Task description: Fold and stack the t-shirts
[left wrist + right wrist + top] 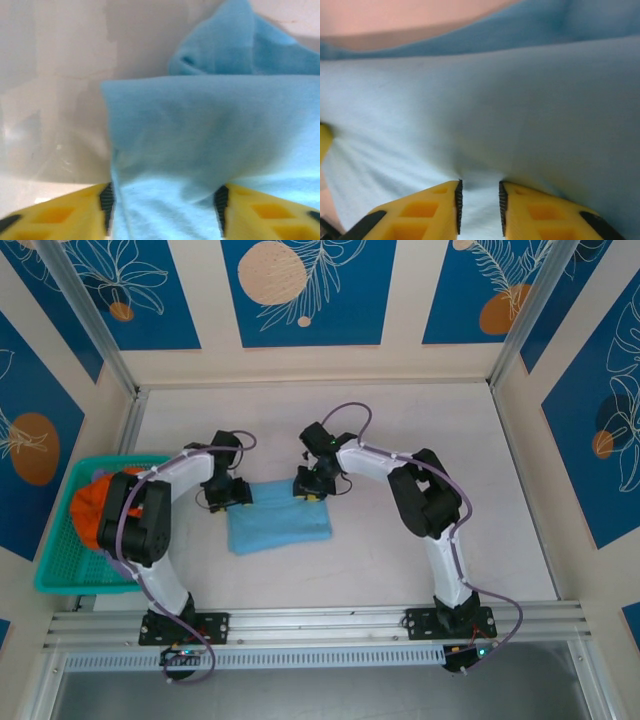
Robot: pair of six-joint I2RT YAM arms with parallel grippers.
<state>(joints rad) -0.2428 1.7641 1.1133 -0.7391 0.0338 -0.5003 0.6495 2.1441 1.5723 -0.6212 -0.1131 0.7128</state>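
T-shirt (280, 523), sky-blue, lies folded into a rough rectangle at the middle of the table (400, 430), between the two arms. The table is a plain off-white surface, and an aluminium rail (320, 622) runs along its near edge. Walls (310, 290) of cream board carrying blue panels, printed with white leaves and orange discs, close the left, far and right sides.

At the left edge sits a teal mesh basket (58, 575) holding a bundle of orange cloth (90, 508). The left arm's elbow (140, 520) overlaps the basket's right side in the top view.

The left gripper (162, 212) stands at the t-shirt's far left corner, jaws spread wide with blue cloth lying between them. The right gripper (478, 205) stands at the far right corner, jaws partly open and the cloth released, with creases running toward the gap.
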